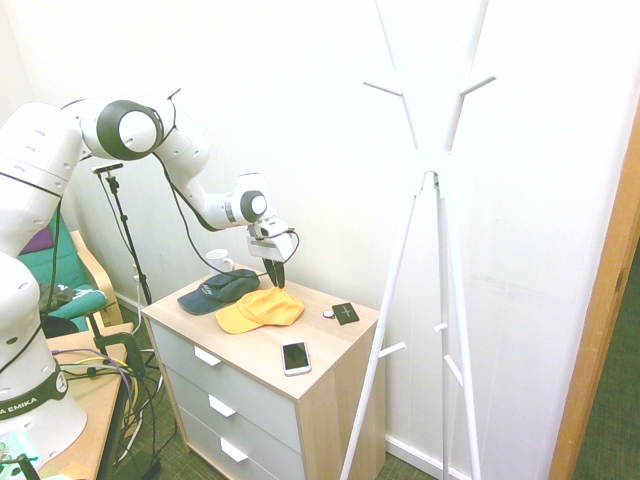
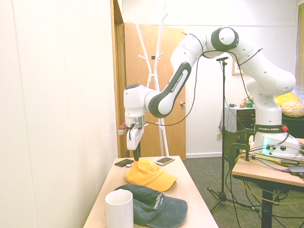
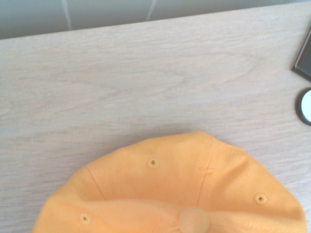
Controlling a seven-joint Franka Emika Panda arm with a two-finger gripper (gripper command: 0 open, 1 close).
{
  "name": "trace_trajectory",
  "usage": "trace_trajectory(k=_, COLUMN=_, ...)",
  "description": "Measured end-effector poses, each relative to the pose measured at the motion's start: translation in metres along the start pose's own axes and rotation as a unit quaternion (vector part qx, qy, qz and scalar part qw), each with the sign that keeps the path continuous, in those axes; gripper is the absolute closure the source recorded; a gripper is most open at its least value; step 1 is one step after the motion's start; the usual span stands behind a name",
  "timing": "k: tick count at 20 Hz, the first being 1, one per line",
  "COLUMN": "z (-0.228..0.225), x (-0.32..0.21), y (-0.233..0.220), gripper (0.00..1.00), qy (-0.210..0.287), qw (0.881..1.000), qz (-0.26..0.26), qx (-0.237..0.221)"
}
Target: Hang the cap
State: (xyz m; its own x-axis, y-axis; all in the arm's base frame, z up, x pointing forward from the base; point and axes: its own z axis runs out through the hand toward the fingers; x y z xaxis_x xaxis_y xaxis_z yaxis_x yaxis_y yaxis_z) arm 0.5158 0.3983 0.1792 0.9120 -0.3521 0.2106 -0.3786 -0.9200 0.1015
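The orange cap (image 1: 259, 309) is lying on the dresser top (image 1: 300, 330), just beside a dark cap (image 1: 218, 290). The gripper (image 1: 278, 273) is pointing down right at the orange cap's back edge, holding nothing as far as the views show; its finger gap is too small to make out.
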Motion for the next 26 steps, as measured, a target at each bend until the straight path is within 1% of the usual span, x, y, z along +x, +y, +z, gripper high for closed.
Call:
trace_trajectory(k=5, z=0.002, x=-0.004, y=0.002, gripper=0.00, qy=-0.001, qw=1.000, qz=-0.004, qx=0.001)
trace_trajectory(k=11, z=-0.012, x=-0.009, y=0.017, gripper=0.00, qy=-0.003, qw=1.000, qz=-0.005, qx=-0.002)
trace_trajectory(k=17, z=-0.001, x=-0.021, y=0.025, gripper=0.00, qy=-0.009, qw=1.000, qz=-0.013, qx=-0.011)
trace_trajectory(k=21, z=0.017, x=-0.024, y=0.029, gripper=0.00, qy=-0.014, qw=1.000, qz=-0.020, qx=-0.016)
trace_trajectory(k=22, z=0.021, x=-0.025, y=0.030, gripper=1.00, qy=-0.015, qw=0.999, qz=-0.024, qx=-0.017)
trace_trajectory(k=26, z=0.026, x=-0.027, y=0.030, gripper=1.00, qy=-0.016, qw=0.999, qz=-0.042, qx=-0.018)
